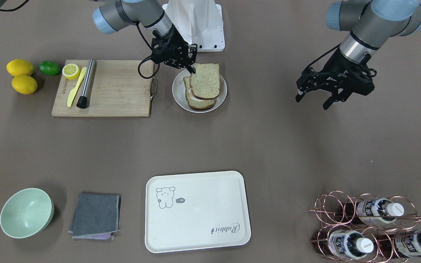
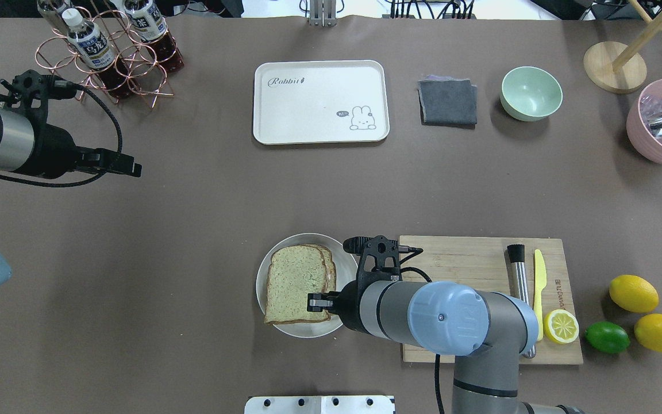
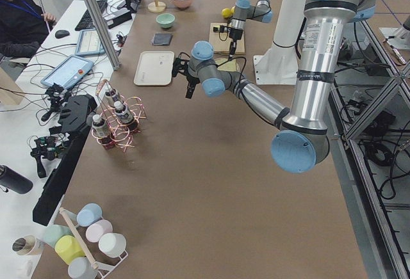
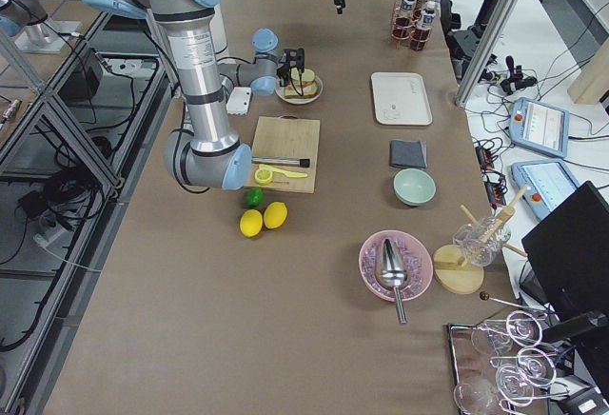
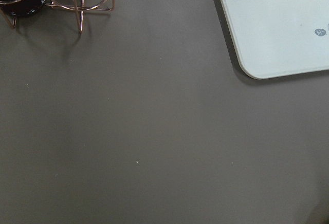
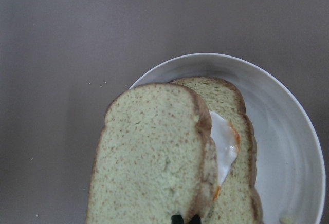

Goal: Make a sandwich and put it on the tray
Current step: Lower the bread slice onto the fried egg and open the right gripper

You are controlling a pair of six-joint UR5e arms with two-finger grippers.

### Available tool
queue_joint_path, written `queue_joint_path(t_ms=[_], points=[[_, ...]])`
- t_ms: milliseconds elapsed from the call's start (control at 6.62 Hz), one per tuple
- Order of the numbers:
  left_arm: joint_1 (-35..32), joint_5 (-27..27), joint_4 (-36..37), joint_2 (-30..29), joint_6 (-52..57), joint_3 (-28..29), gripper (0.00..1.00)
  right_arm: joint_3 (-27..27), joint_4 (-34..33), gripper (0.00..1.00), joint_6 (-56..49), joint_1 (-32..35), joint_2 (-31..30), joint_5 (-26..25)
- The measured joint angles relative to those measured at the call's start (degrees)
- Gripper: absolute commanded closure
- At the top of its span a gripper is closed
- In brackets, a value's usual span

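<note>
sandwich (image 6: 154,152): bread matt, porous, speckled — the egg (image 6: 223,142) white is glossy
plate (image 6: 288,147): smooth white, slight sheen
tray (image 1: 203,204): smooth, matt cream
cutting board (image 1: 119,91): pale wood, visible grain
cloth (image 1: 95,214): grey fabric, matt
wire rack (image 1: 338,216): shiny copper-coloured metal
table (image 1: 269,146): matt brown covering

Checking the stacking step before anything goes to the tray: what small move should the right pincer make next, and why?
Probably shift the top slice sideways over the egg, then lower it. The right pincer grips that slice by its edge, and it sits offset from the lower slice on the plate, leaving some egg white uncovered.
</note>
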Motion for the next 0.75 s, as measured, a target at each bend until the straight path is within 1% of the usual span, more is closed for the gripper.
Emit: queue_joint_path(t_ms=[453,755], points=[[0.0,-0.24,0.08,-0.12,0.01,-0.18,0.02,-0.03,-0.02,1.0,0.09,-0.71,0.04,-1.11],[0.0,-0.27,0.09,-0.25,-0.01,-0.14,0.02,0.13,-0.02,1.0,-0.39,0.25,-0.32,-0.92]])
